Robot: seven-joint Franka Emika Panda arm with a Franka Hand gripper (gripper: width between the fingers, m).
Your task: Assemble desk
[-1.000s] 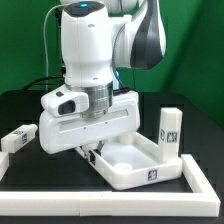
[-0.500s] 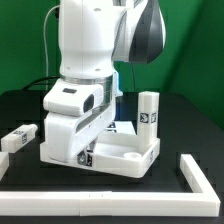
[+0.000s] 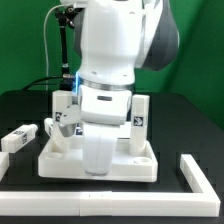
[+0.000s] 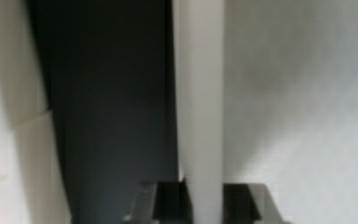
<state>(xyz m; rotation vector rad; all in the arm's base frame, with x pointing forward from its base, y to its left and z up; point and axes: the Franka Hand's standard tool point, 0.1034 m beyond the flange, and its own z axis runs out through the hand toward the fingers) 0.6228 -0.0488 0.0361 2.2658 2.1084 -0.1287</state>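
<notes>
- The desk top (image 3: 140, 167) is held open side up slightly above the black table (image 3: 190, 125), in the lower centre of the exterior view; the arm (image 3: 110, 50) stands straight over it and hides most of its middle
- The gripper (image 4: 197, 196) has its jaws drawn almost together on the tray's thin raised rim (image 4: 197, 90); in the wrist view that white wall runs down between the two dark fingers (image 4: 160, 200), so this reads as a pinch on the desk top itself
- One upright leg (image 3: 141, 118) shows at centre right of the exterior view, just beside the arm; it stands in a corner of the tray
- A second tagged leg (image 3: 60, 125) shows at centre left, close against the arm and partly hidden
- A third leg (image 3: 18, 138) lies on its side at the left edge, well apart from the tray
- The desk top looks like hard, stiff plastic: probably light, smooth and rather slippery, and not likely to bend or crack under a firm pinch
- Held by one wall only, it would likely swing or tilt if lifted higher, so it suits sliding and turning on the table; the middle of a long wall should give the steadiest hold
- The legs are stiff blocks with flat faces; gripping across the narrow width near mid-height would suit, since upright ones may topple when nudged
- The white border rail (image 3: 200, 178) sits at lower right, near the tray's corner, and could catch it
</notes>
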